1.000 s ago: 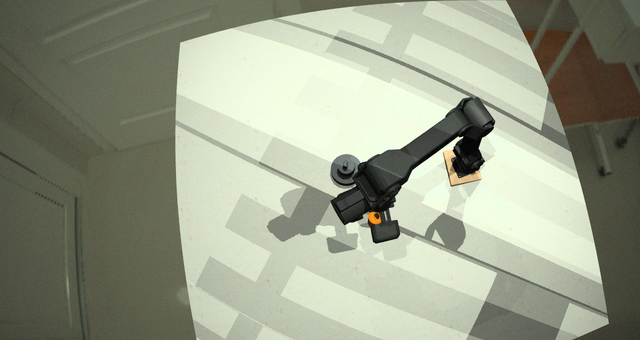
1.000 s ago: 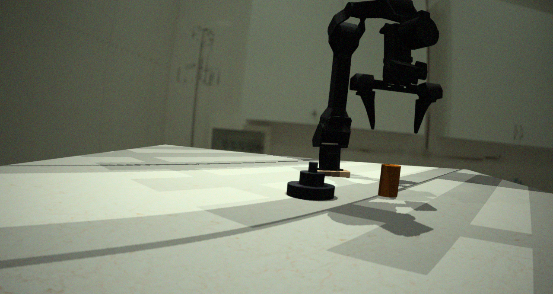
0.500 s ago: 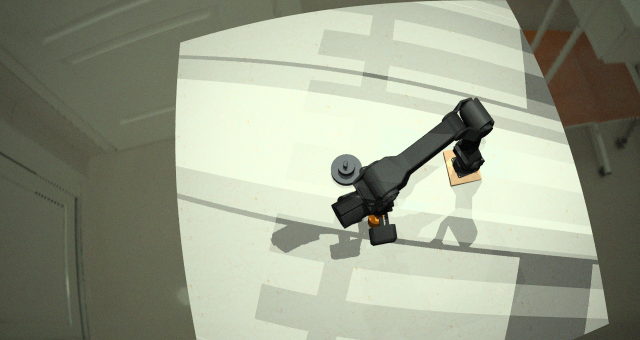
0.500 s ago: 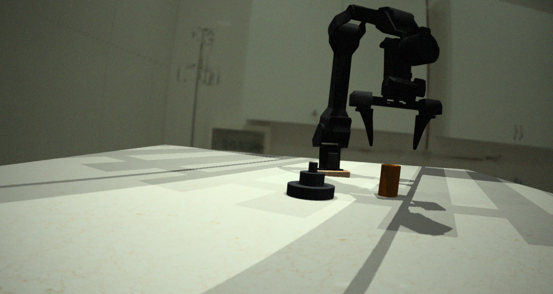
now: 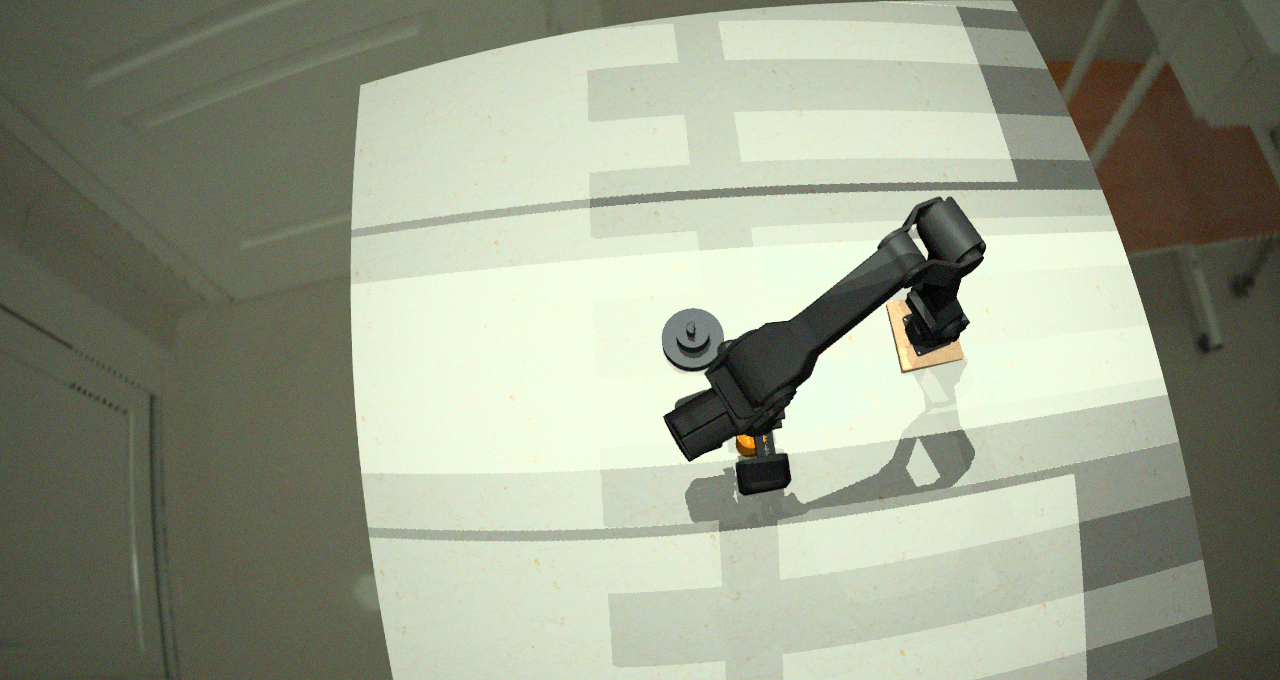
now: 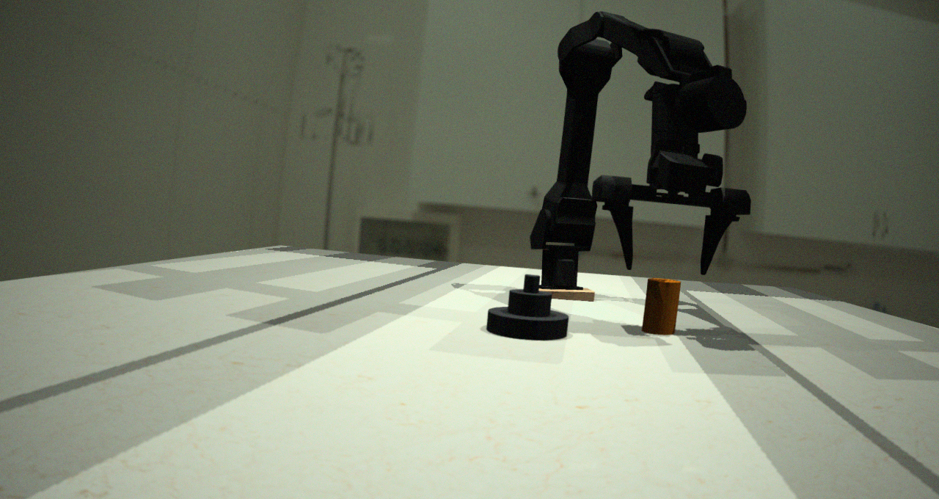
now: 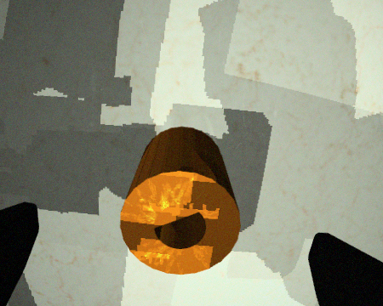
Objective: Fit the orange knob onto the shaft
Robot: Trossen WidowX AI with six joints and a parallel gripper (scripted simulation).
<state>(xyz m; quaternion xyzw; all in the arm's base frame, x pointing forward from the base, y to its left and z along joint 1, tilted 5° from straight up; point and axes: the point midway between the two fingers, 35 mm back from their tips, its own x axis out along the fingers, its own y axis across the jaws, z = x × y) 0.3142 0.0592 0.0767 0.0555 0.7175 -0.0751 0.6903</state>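
Observation:
The orange knob (image 5: 745, 446) (image 6: 661, 307) (image 7: 136, 204) stands upright on the table, its D-shaped hole facing up in the wrist view. My gripper (image 6: 667, 271) (image 7: 176, 236) is open and empty. In the exterior view its fingertips are a little above the knob's top, one to each side. In the wrist view the knob lies between the two fingertips, about midway. The round dark pedestal (image 5: 673, 354) (image 6: 505, 326) stands on the table to the left of the knob, with its shaft (image 5: 690, 328) (image 6: 532, 283) bare. The shaft's flat side cannot be made out.
The arm (image 5: 841, 304) (image 6: 577, 134) rises from a wooden base plate (image 5: 897, 340) (image 6: 582, 296) behind the pedestal in the exterior view. In the top view the forearm passes close to the pedestal's right edge. Shadows stripe the white table (image 5: 465, 362) (image 6: 328, 417).

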